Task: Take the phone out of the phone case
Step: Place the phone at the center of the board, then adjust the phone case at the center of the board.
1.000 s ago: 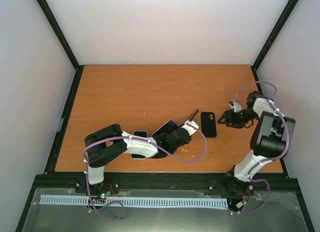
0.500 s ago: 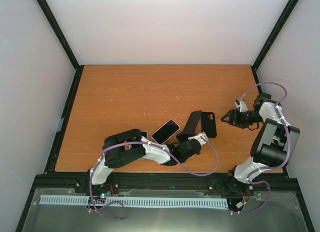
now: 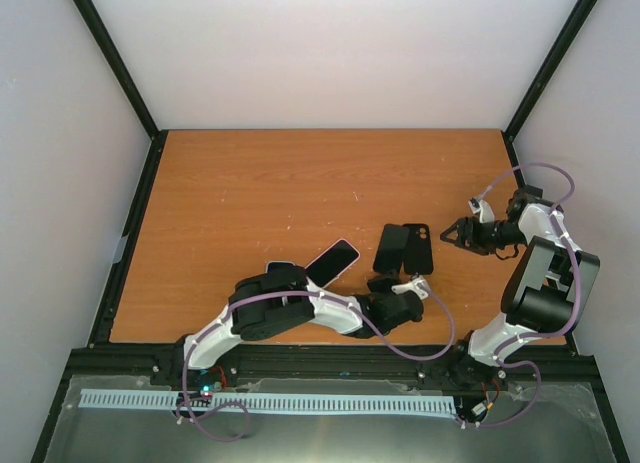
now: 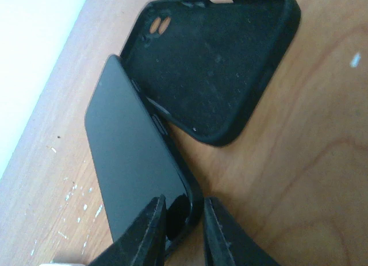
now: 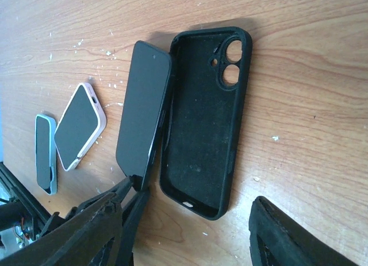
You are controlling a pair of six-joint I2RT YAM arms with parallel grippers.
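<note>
The black glossy phone (image 4: 135, 162) is already out of the black rubbery phone case (image 4: 221, 59). It sits just right of centre on the orange-brown wooden table (image 3: 250, 183), immediately at 9 o'clock of the case. It is tilted rather than flat, and its 3 o'clock long edge touches the case's nearer wall. The empty case lies open side up, with its camera holes at the 12 o'clock end.

The phone's long axis runs close to 12–6 o'clock, the far end leaning slightly towards 1. Its dark face looks up and towards 9 o'clock.

The left gripper (image 4: 183, 213) has its jaws only a sliver apart around the phone's 6 o'clock corner. I cannot tell whether the pads are actually pressing on it. The right gripper (image 3: 448, 234) stands wide open and holds nothing, at 3 o'clock of the case and apart from it.

The main risk, as I judge it, lies in that propped pose:
- If the left jaws let go here, the phone may slap flat onto the wood.
- It could also tip over the rim and drop back into the case.
- If the arm pulls away while one pad clings, it could drag the phone and shove the case.
- A slide towards 9 o'clock would bring it near the white-cased phone (image 3: 332, 261).
</note>
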